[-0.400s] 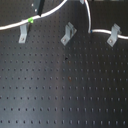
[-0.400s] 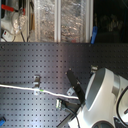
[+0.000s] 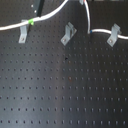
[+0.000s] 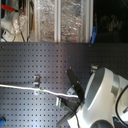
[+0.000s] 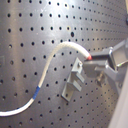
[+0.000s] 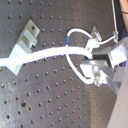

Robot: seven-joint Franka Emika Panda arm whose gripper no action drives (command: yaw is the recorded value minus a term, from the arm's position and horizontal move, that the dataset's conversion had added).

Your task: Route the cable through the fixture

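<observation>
While the gripper (image 5: pixel 102 61) holds the cable (image 5: pixel 50 67) near its red-marked point in the first wrist view, the fingers are pinched together on the cord, just beside a small metal clip (image 5: pixel 75 80) on the perforated breadboard (image 5: pixel 40 30). From that clip the cord arcs away toward 8 o'clock, carrying a blue band (image 5: pixel 36 92).

In the second wrist view the cord crosses one bracket (image 6: pixel 26 42) and loops by another clip (image 6: pixel 94 36) at 1 o'clock of the frame.

First exterior view, near to far: the front of the breadboard (image 3: pixel 65 90) carries no fixtures. Three clips stand in a row toward the far edge: left clip (image 3: pixel 23 34), middle clip (image 3: pixel 68 34), right clip (image 3: pixel 114 35). The cable (image 3: pixel 50 16) lies over the left clip, its green band (image 3: pixel 31 21) just to its upper right, and a second run reaches the right clip. The cord passes behind the middle clip, apart from it.

Judgement: two fixtures appear engaged; the middle clip is not yet threaded. Remaining work seems to be seating the held section there.

Second exterior view: the cord (image 4: pixel 20 87) runs from 9 o'clock toward the arm (image 4: pixel 100 100).
</observation>
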